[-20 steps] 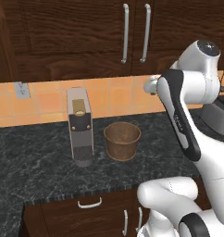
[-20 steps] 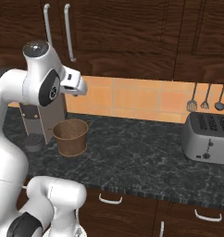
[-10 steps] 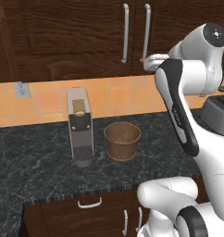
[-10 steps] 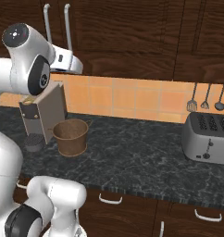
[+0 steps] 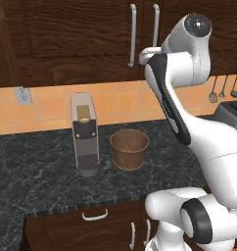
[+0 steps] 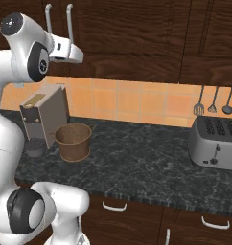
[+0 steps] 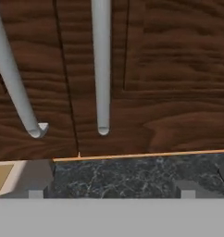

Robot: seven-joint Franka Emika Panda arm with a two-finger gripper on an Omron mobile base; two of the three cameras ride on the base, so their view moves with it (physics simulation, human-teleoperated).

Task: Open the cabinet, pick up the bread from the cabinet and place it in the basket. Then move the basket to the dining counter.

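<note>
Jaws are facing the cabinet handles; you cannot tell whether they are apart.
Be centring them on the right handle before closing.

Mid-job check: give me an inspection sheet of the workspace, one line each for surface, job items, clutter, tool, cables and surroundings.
Surface: dark speckled granite counter, with orange tile backsplash behind it.
Job's things: cabinet doors shut, two vertical bar handles side by side; basket upright on the counter, nothing seen inside; bread and dining counter nothing seen.
Clutter: grey coffee machine beside the basket; toaster at the counter's far right.
Tool: tool raised close to the cabinet handles, touching nothing that I can see; cannot tell whether open or shut.
Cables: nothing seen.
Surroundings: hanging utensils on the wall; wall outlet; low cabinets under the counter.
</note>
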